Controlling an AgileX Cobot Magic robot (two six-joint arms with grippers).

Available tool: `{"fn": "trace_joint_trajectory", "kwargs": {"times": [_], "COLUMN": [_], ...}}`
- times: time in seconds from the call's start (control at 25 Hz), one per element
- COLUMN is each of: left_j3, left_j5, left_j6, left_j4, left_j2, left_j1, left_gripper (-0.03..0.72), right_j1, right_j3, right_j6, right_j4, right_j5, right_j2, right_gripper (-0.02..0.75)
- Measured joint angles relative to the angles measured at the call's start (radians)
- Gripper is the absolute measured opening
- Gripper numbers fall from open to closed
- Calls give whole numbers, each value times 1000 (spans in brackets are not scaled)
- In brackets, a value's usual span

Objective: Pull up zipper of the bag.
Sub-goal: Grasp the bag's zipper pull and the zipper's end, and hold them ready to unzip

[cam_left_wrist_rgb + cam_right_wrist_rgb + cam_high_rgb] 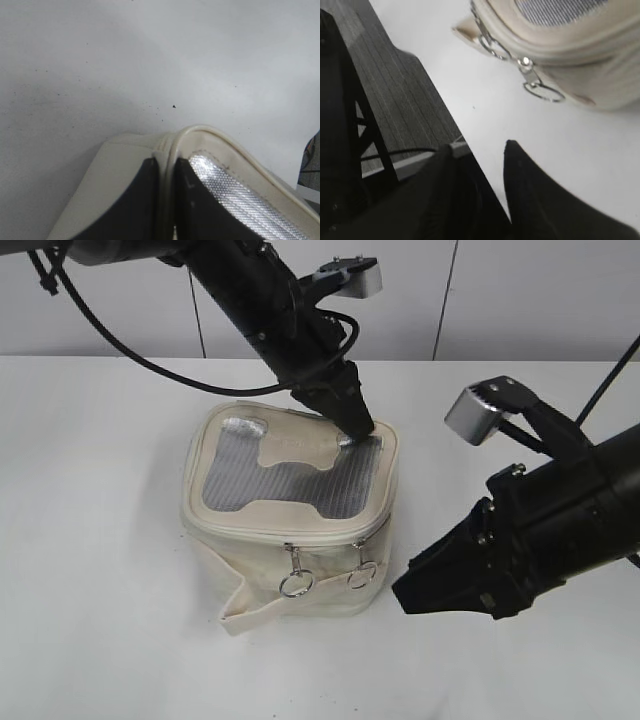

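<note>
The cream bag stands mid-table with its grey mesh top and bone patch facing up. The zipper track runs round the top panel. Two silver sliders with ring pulls hang at the front. My left gripper is shut on the bag's top rim at its far right corner; the left wrist view shows the fingers pinching the cream rim. My right gripper is open and empty just right of the bag's front, apart from the rings.
The bag's own cream edge sags out at the front left over the white table. The right wrist view shows the table's edge and dark floor beyond it. A grey wall stands behind.
</note>
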Motion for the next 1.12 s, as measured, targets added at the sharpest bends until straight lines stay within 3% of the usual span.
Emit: {"fn": "trace_joint_trajectory", "kwargs": {"times": [0.12,0.4,0.84,1.0,1.12], "left_j3": [0,0,0,0,0], "left_j5": [0,0,1,1,5], "left_j6": [0,0,0,0,0], "left_j4": [0,-1,-1,7,10], "left_j2": [0,0,0,0,0], "left_j1": [0,0,0,1,2], "left_gripper": [64,64,64,64,64], "right_j1": [0,-1,-1,-3,6], "right_j3": [8,9,8,-7,-13], "right_j6": [-90,-185,-405,-457,-463], "right_j4": [62,112,316,348,349], "right_j5": [-45,-96,-133,-127,-142], "right_j2": [8,114,276,298,305], "right_gripper": [372,437,453,387,247]}}
